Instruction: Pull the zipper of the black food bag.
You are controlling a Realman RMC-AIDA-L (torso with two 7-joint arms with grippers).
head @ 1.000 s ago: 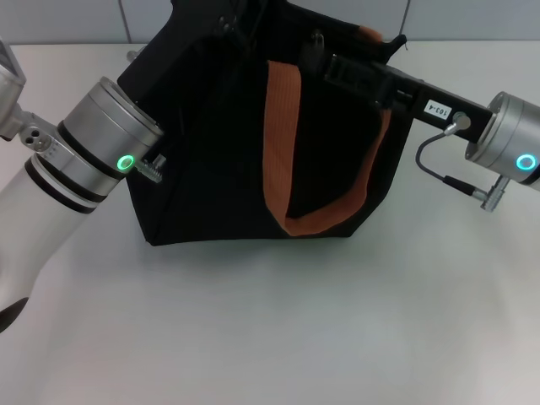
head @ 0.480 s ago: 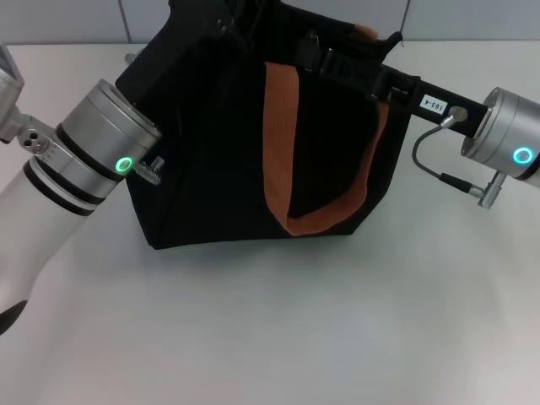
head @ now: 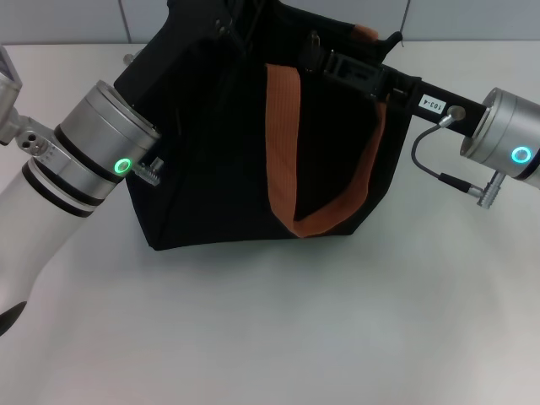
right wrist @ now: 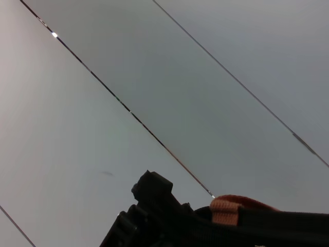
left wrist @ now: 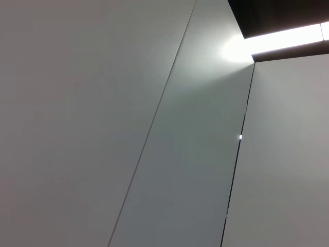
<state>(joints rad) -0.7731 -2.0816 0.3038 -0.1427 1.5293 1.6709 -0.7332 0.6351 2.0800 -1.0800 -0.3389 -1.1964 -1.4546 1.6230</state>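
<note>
Right gripper (head: 325, 57) is at the top rim of the black food bag (head: 211, 169), reaching in from the right along the bag's top edge. The zipper (head: 314, 40) looks like the small upright tab just beside the gripper tip, though it's dark on dark and I can't confirm contact. The zip line seems to run along the top edge, roughly left-right, so the pull would go along that axis. Right arm is clearly the nearer one.

Left gripper points upward, its fingers out of the head view; its wrist rests against the bag's left side, probably bracing it. Neither gripper's fingers are readable, so I can't tell grip state on either.

Bag: boxy black fabric standing on the white table (head: 278, 329), one orange-brown strap (head: 283, 135) looping down the front. Right wrist view catches only a strap end (right wrist: 229, 208) and a dark fabric edge.
</note>
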